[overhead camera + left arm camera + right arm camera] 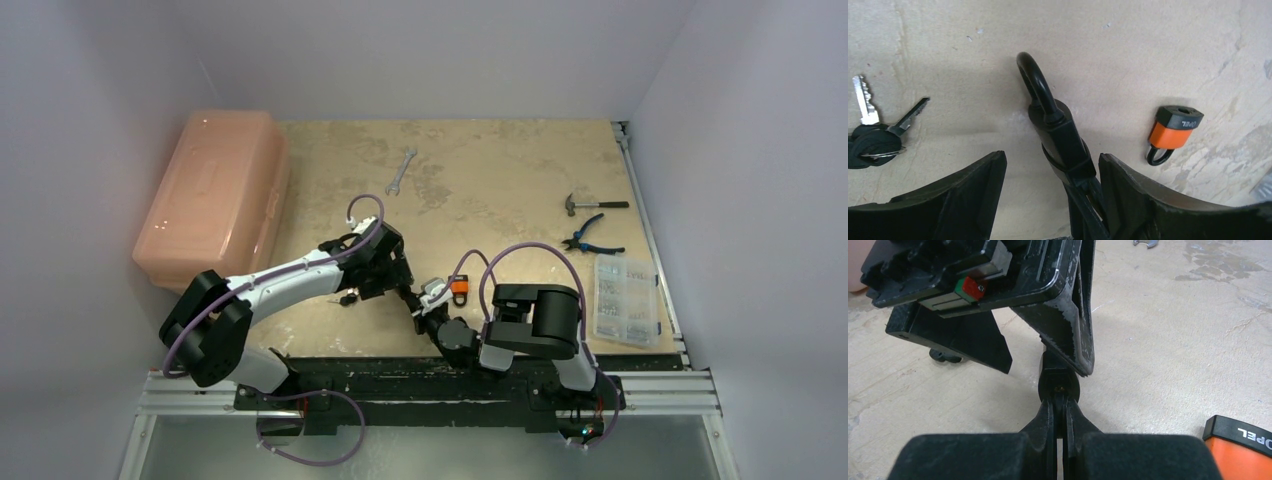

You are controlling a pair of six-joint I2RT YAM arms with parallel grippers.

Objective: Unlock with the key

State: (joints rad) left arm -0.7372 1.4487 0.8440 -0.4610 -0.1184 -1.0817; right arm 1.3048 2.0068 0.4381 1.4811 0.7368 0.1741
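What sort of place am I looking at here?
Probably a robotics lab test bench, not a real workshop: a table boxed in by plain white walls, two robot arms bolted at its near edge, and a hammer, pliers and an orange padlock laid out like practice props.

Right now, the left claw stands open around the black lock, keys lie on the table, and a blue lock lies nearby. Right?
One slip: the nearby lock is orange, not blue; the left wrist view shows it. The left claw does stand open around the black lock, and keys lie on the table.
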